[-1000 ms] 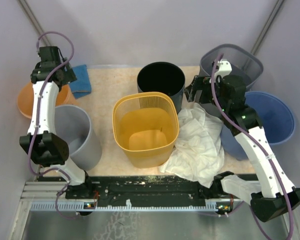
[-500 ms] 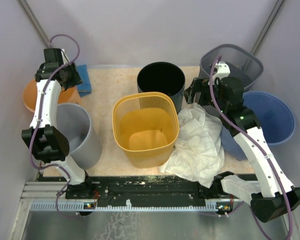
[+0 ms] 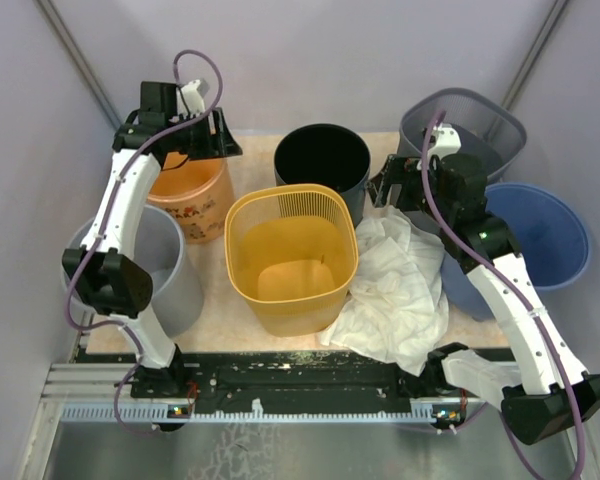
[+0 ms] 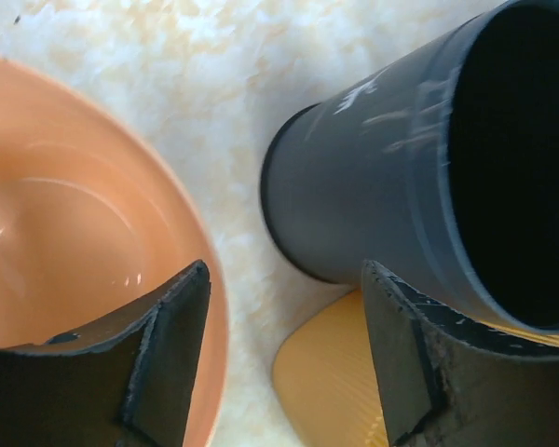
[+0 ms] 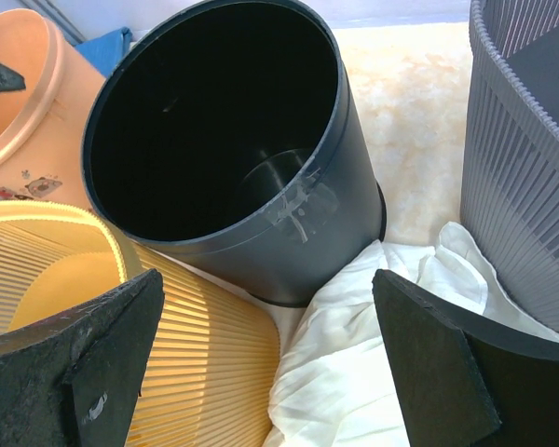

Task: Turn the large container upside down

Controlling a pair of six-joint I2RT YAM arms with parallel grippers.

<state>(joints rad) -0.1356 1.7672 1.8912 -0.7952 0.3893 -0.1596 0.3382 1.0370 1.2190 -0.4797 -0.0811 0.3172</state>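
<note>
Several bins stand on the table. A large yellow ribbed basket (image 3: 292, 255) stands upright in the middle, also in the left wrist view (image 4: 335, 382) and the right wrist view (image 5: 205, 354). A black bin (image 3: 322, 160) stands upright behind it. An orange bucket (image 3: 185, 200) stands upright to its left. My left gripper (image 3: 220, 148) is open above the gap between the orange bucket (image 4: 65, 233) and the black bin (image 4: 373, 186), its left finger over the bucket's rim. My right gripper (image 3: 385, 188) is open and empty above a white cloth (image 3: 400, 290) beside the black bin (image 5: 289, 242).
A plain grey bin (image 3: 165, 270) stands at the near left. A grey mesh bin (image 3: 490, 125) is at the back right, close to my right gripper (image 5: 268, 289). A blue bin (image 3: 550, 240) is at the right edge. A blue cloth (image 5: 107, 47) lies behind the orange bucket.
My left arm has swung right from the far left corner to beside the black bin. The orange bucket has shifted right with it. The right arm has barely moved.
</note>
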